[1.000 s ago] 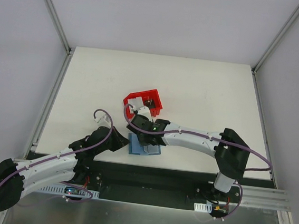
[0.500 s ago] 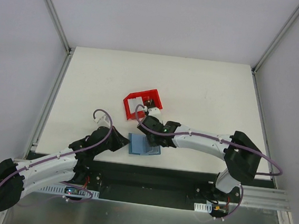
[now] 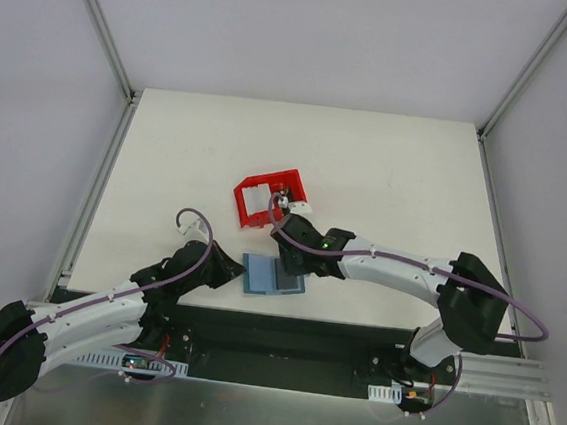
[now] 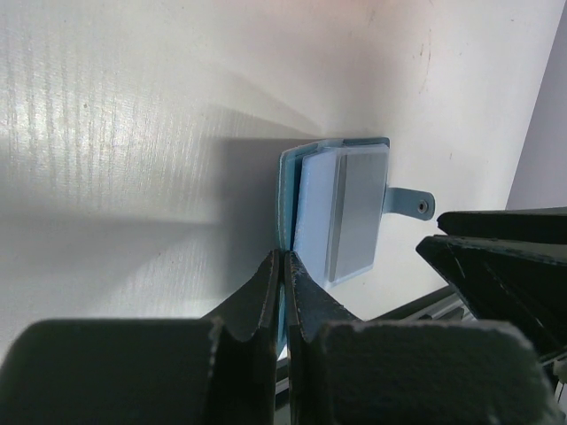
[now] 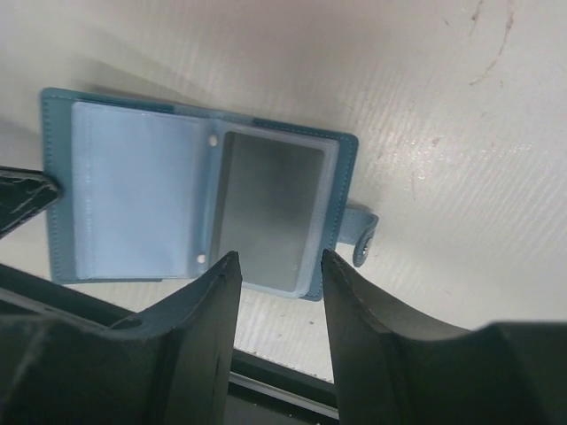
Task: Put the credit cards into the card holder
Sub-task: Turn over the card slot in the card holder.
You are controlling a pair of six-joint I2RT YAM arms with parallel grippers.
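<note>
Currently, you are seeing the right gripper (image 5: 277, 266) hovering over the open card holder (image 3: 272, 275) with fingers apart and empty, having drawn back rightward since a second ago and uncovering more of it. The left gripper (image 4: 283, 261) is pinching the holder's left edge at the table's (image 3: 389, 162) near side, and a dark grey card (image 5: 270, 208) is sitting in the right pocket.

You have the card holder (image 3: 272, 276) open flat near the table's (image 3: 387, 182) front edge, one card (image 5: 270, 212) in its right pocket. The bin (image 3: 266, 181) sits just behind it; left gripper (image 4: 282, 258) on its left edge.
</note>
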